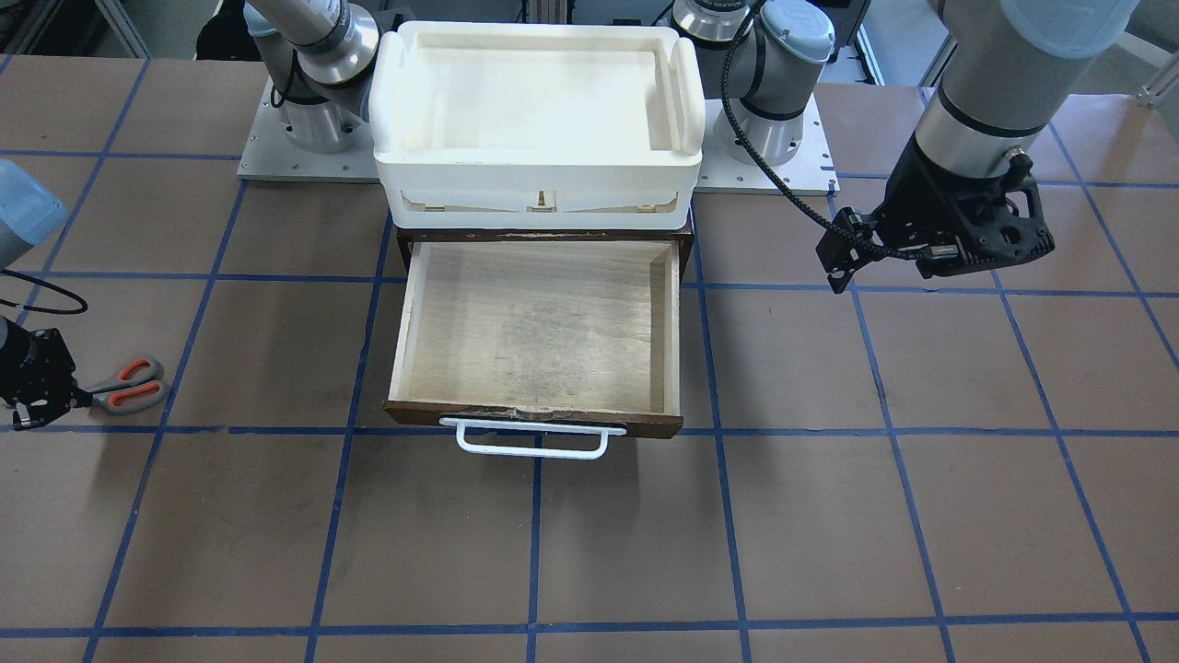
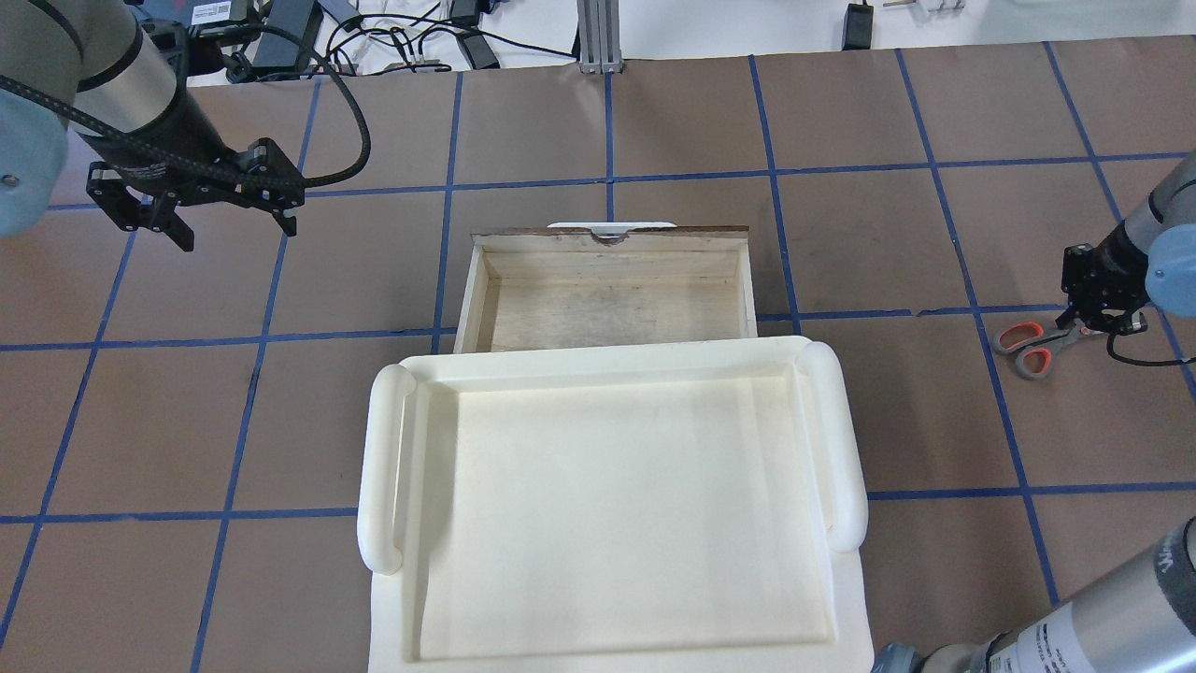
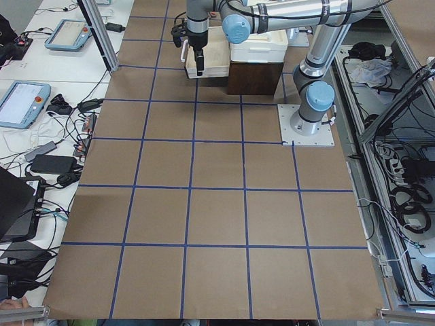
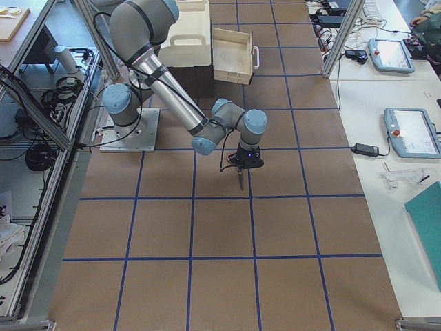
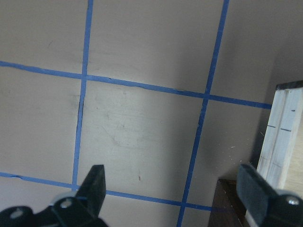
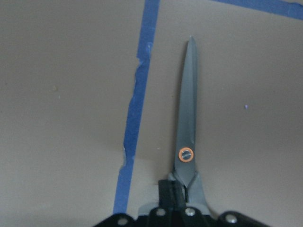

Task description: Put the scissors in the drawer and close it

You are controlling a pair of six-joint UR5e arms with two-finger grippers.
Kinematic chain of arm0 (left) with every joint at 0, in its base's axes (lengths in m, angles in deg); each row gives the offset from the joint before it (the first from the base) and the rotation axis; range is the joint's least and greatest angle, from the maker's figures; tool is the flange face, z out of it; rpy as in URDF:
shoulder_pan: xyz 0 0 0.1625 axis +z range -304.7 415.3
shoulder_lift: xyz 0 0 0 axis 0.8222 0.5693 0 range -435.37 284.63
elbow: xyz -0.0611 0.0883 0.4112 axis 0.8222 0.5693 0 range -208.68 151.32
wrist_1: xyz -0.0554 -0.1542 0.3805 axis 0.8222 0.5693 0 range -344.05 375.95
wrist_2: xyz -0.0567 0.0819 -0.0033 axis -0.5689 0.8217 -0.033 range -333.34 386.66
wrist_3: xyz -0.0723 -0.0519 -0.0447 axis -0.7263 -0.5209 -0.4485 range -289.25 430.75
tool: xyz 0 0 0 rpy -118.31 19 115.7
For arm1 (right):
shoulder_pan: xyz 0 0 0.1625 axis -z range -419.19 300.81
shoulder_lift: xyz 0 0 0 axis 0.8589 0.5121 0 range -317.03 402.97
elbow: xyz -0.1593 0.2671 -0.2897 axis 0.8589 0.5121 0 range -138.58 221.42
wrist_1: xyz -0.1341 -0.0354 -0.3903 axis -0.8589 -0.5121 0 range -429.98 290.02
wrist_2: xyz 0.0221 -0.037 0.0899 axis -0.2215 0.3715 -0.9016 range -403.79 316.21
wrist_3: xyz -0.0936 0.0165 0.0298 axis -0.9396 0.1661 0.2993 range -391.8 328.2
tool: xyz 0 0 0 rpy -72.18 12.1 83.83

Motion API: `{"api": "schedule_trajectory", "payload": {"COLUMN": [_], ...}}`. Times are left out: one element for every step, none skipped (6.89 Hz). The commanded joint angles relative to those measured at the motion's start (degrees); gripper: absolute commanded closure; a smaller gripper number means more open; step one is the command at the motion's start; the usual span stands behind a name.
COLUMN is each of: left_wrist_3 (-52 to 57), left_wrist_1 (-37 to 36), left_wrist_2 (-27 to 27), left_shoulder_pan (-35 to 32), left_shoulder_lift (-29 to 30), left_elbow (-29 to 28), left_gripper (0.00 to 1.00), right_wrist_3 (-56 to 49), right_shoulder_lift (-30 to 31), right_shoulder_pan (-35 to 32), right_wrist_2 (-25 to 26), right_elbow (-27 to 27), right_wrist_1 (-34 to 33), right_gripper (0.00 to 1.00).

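On the left, the left gripper (image 2: 237, 236) is hovering above the bench (image 2: 654, 131) with its fingers spread wide. In the middle, the drawer (image 2: 607, 313) is standing pulled open beneath the white tray (image 2: 607, 523). Well apart to its right, the right gripper (image 2: 1087, 324) is holding its empty fingers shut above the scissors (image 6: 188, 118), just behind the pivot screw.

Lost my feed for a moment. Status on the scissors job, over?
Left gripper open, hovering beside the drawer. Right gripper shut and empty, just above scissors near the pivot, well off to the drawer's side. Drawer open, empty; nothing between.
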Motion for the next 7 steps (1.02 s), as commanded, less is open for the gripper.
{"api": "schedule_trajectory", "payload": {"left_wrist_3": [-0.25,-0.34,-0.43,-0.43,-0.34,-0.43,-0.43], "left_wrist_1": [1.71,1.71,1.8,1.97,2.06,2.93,3.12], "left_wrist_2": [1.77,1.24,-1.11,-2.44,-2.02,-2.28,-2.28], "left_shoulder_pan": [-0.34,-0.51,-0.52,-0.69,-0.69,-0.69,-0.69], "left_shoulder_lift": [-0.46,-0.73,-1.25,-1.34,-1.69,-2.05,-2.14], "left_elbow": [-0.46,-0.46,-0.46,-0.29,-0.46,-0.46,-0.37], "left_gripper": [0.0,0.0,0.0,0.0,0.0,0.0,0.0], "right_wrist_3": [-1.22,-1.41,-1.15,-1.15,-1.15,-1.06,-1.32], "right_shoulder_lift": [-0.26,-0.35,-0.26,-0.26,-0.17,0.0,-0.34], "right_shoulder_pan": [-0.03,-0.03,-0.03,-0.03,-0.03,-0.12,-0.12], "right_wrist_2": [2.4,5.47,4.72,4.53,4.36,3.75,-0.87], "right_elbow": [0.43,0.52,0.52,0.6,0.69,0.69,0.52], "right_wrist_1": [0.1,0.01,0.01,-0.25,-0.52,-0.69,-1.48], "right_gripper": [0.58,0.09,0.07,0.01,0.01,0.01,0.01]}}
